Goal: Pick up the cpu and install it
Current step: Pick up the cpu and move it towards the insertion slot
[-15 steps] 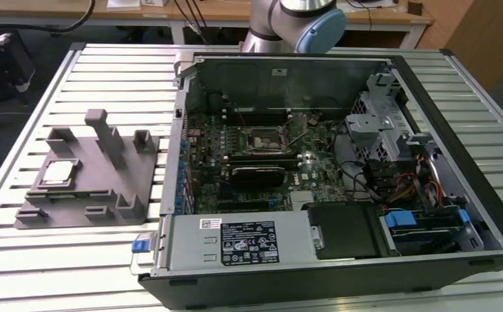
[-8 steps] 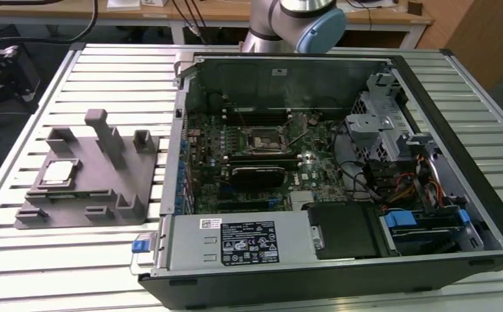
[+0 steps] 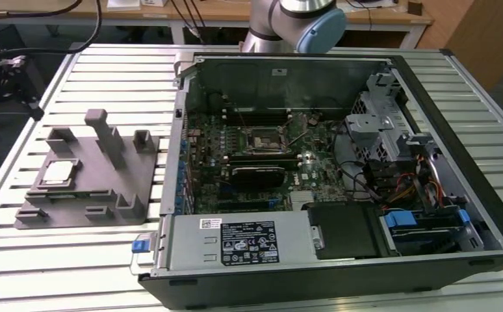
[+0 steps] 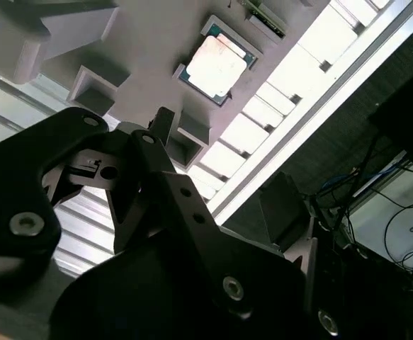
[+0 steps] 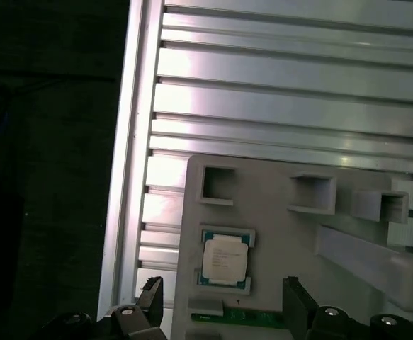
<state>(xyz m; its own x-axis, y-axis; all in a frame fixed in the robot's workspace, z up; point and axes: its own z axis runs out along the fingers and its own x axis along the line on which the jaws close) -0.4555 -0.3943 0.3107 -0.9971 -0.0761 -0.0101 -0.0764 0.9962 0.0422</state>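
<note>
The cpu (image 3: pixel 58 171) lies flat in the grey fixture (image 3: pixel 95 195), at nine o'clock of the open computer case (image 3: pixel 277 78) in the exterior view. In the first wrist view the gripper (image 5: pixel 222 287) faces it with fingers (image 5: pixel 297 301) spread and empty (height above it unclear). The arm (image 3: pixel 290 19) is cut off at twelve o'clock.

You have bright, even overhead light in the exterior view: the table (image 3: pixel 26 260) slats shine softly, the fixture (image 3: pixel 87 186) throws only faint shadows, and the inside of the case (image 3: pixel 260 84) sits dimmer. In the second wrist view, glare washes the cpu (image 4: pixel 215 65) lid to white and burns out the slats, while the foreground is near black. In the first wrist view the slats glint in bands and the floor (image 5: pixel 43 142) is almost lost in dark
</note>
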